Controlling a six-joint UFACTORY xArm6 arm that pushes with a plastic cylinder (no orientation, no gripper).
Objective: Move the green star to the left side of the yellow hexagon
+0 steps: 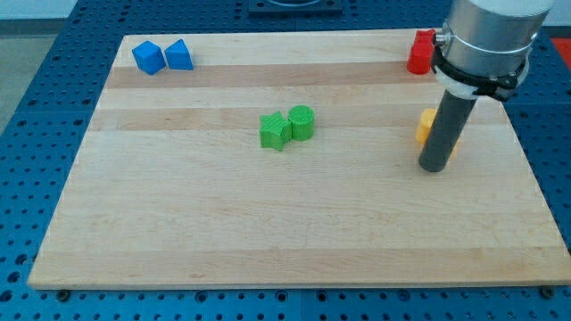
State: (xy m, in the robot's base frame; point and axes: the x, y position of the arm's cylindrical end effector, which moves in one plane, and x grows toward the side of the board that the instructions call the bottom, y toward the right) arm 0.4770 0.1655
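The green star (274, 131) lies near the board's middle, touching a green cylinder (302, 122) on its right. The yellow hexagon (426, 126) sits at the view's right, mostly hidden behind my rod. My tip (434, 167) rests on the board just below the yellow hexagon, far to the right of the green star.
A blue cube (148, 57) and a blue triangular block (179, 55) sit at the top left of the wooden board (268, 232). A red block (421, 52) sits at the top right, partly behind the arm.
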